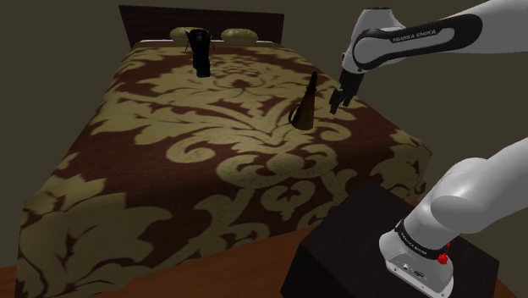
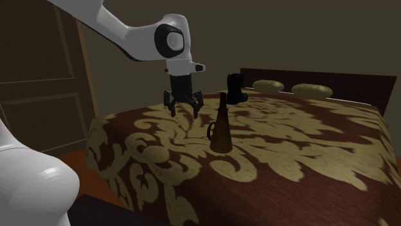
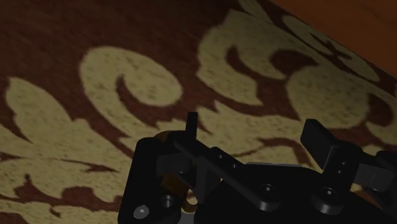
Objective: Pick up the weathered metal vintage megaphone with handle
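Your claw (image 1: 337, 105) spread wide, empty, above bed (image 1: 152, 182); megaphone (image 1: 306, 106) stands upright, narrow end up, just to shoulder view's left.

A wide bed (image 1: 101, 169) takes up most of the room, covered edge to edge by a dark maroon bedspread (image 1: 254, 161) with big tan scrollwork. The cover hangs down over the foot and sides. At the far end a dark headboard (image 1: 203, 17) rises, and two small olive pillows (image 1: 239, 35) lie side by side against it. Just in front of them stands a black object (image 1: 200, 52), upright; I cannot tell what it is. Well apart from it, nearer the side at the shoulder view's right, the megaphone (image 1: 307, 103) stands on its wide mouth. It is a dull brown cone, narrow end up, with a looped handle on its side.
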Tool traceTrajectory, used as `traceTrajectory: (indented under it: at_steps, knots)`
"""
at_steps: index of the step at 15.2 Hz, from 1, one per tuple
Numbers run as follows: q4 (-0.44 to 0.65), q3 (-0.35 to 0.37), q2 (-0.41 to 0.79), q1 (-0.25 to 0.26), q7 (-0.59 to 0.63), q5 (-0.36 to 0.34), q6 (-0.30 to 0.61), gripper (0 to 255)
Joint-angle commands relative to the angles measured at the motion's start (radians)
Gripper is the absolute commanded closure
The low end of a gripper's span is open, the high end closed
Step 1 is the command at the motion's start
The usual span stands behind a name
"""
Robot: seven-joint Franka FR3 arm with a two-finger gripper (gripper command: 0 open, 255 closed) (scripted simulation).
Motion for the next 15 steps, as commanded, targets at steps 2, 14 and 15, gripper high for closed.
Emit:
traceTrajectory:
  at_steps: [2,14,15]
  knots:
    - [0.068,-0.031,0.097,0.001,-0.061,0.014,0.077,0]
    - [0.419,-0.094,0.47,-0.025,-0.329,0.196,0.264,0]
    - [0.456,-0.093,0.502,-0.033,-0.351,0.216,0.27,0]
